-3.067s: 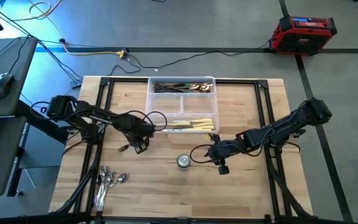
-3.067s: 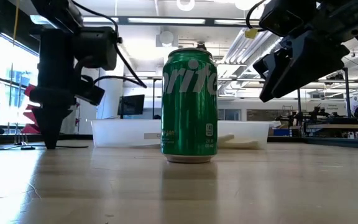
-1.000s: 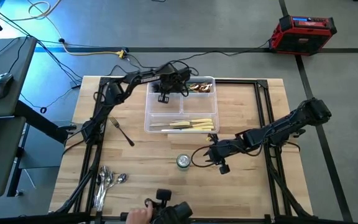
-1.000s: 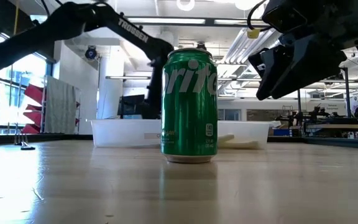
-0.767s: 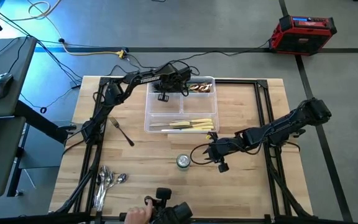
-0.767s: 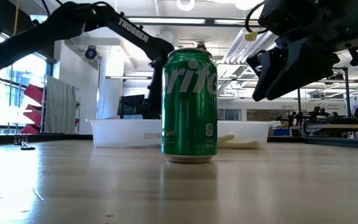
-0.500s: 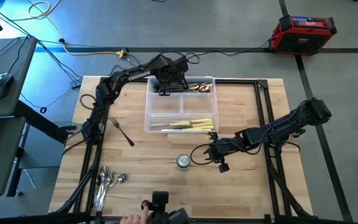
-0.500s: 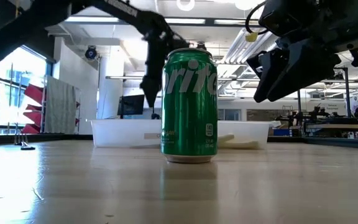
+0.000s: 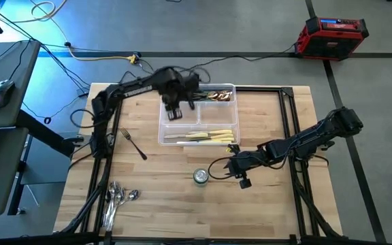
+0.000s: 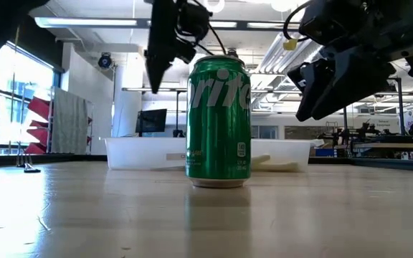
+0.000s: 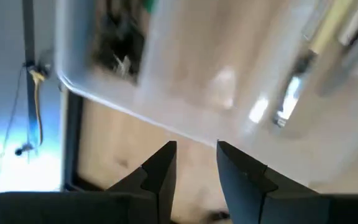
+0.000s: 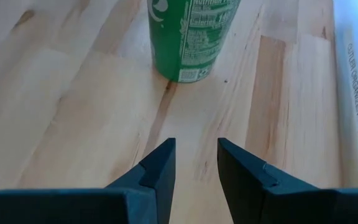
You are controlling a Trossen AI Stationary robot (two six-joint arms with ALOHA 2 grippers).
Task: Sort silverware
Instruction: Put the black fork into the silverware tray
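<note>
Forks are heaped in the tray, above which the left gripper is held apart and empty; its wall could be clipped. Right gripper, parted, is parked beside the green can.

From above, we could not separate the dark pieces in the far compartment of the clear tray; they were too small to name. The left arm covered that tray's far-left corner. In the left wrist view the tray's contents were smeared beyond recognition. The green can hid the tray's middle in the low view, and its top was cut off in the right wrist view. We could not count the spoons near the surface's edge.
</note>
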